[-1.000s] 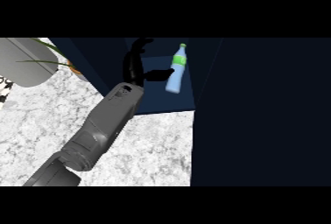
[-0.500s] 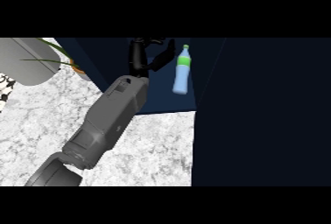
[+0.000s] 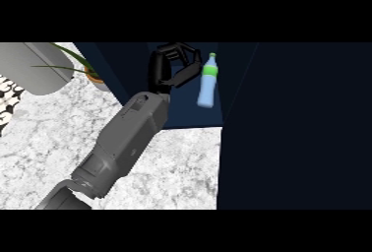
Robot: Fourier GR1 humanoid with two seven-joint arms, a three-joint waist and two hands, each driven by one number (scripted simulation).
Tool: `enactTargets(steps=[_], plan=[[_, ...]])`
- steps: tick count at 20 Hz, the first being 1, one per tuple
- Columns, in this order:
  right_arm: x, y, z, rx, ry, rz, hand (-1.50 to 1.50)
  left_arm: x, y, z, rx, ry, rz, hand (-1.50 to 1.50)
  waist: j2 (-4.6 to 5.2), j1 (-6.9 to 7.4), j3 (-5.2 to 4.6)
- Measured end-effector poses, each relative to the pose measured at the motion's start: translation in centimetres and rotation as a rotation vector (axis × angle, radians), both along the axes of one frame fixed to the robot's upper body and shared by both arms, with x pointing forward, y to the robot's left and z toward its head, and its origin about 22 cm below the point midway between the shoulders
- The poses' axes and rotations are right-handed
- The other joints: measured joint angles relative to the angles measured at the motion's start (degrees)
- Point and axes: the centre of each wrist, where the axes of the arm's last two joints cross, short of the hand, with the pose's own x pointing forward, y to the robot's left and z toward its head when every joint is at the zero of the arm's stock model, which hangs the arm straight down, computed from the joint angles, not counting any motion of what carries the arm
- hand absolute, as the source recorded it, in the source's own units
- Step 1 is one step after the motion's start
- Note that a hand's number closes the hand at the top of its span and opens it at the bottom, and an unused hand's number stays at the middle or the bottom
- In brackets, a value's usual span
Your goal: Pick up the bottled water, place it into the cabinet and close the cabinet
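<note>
Cabinet (image 3: 181, 113) first: dark interior open, door not yet closed, door itself hard to make out against dark panel right of bottle. Desk (image 3: 167, 172) marble, below cabinet. We are seeing one forearm only; which side, we are judging left hand (image 3: 170, 64); other hand out of view. Hand now drawing back left of bottled water (image 3: 208, 83), fingers apart, holding nothing. Bottle standing inside cabinet, released. We are judging closing as remaining step. Plant (image 3: 83, 66) left of cabinet, cut off.

Bottled water (image 3: 207, 84): pale blue, green collar, green cap; stood slightly tilted inside the dark cabinet (image 3: 189, 115), just right of the robot hand (image 3: 173, 66).
</note>
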Motion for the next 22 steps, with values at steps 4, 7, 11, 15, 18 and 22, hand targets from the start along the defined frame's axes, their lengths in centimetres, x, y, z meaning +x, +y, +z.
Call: enactTargets(steps=[4,7,11,15,18,22], plan=[[0.0,0.4,0.0,0.016,0.008,-0.006,-1.5,-1.5,-0.4,-1.1,-0.07,0.027,-0.125,1.5,-0.35,0.59,-0.03],[-0.1,0.7,0.1,0.023,0.011,-0.01,-1.5,-3.2,-1.0,-2.0,-0.138,0.049,-0.233,-1.5,-0.61,1.04,-0.05],[-0.2,1.0,0.1,0.033,0.022,-0.026,-1.5,-6.2,-1.8,-3.4,-0.204,0.087,-0.346,-1.5,-0.88,2.09,-0.04],[-0.5,1.2,0.0,0.037,0.031,-0.047,-1.5,-10.3,-1.8,-5.6,-0.235,0.127,-0.411,-1.5,-1.18,3.18,-0.02],[-0.6,1.3,0.1,0.033,0.032,-0.059,-1.5,-12.9,-0.3,-6.6,-0.254,0.139,-0.4,-1.5,-1.31,3.95,-0.02],[-0.9,1.2,0.1,0.024,0.033,-0.066,-1.5,-16.6,2.9,-7.7,-0.26,0.148,-0.344,-1.5,-1.37,4.56,-0.02]])
